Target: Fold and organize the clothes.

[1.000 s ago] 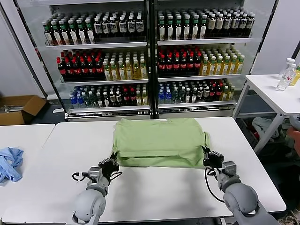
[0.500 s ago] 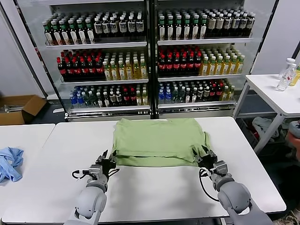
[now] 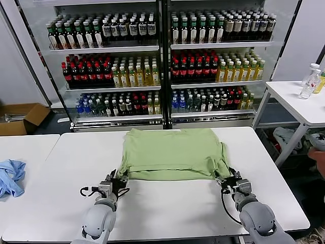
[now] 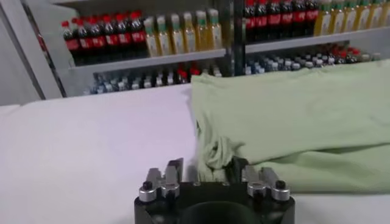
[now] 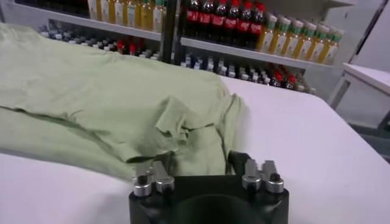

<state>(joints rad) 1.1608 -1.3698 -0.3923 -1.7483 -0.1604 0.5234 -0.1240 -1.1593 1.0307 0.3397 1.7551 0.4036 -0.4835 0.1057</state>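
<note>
Both grippers are closing on the folded green shirt (image 3: 171,153)'s near corners — left gripper (image 3: 115,181), right gripper (image 3: 229,179) — on the white table (image 3: 167,203).

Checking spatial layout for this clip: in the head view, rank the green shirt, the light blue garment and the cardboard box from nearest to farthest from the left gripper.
From the left gripper:
1. Green shirt, right at the fingertips, its near-left corner.
2. Light blue garment, on the neighbouring table to the left.
3. Cardboard box, on the floor, far left and behind.
</note>
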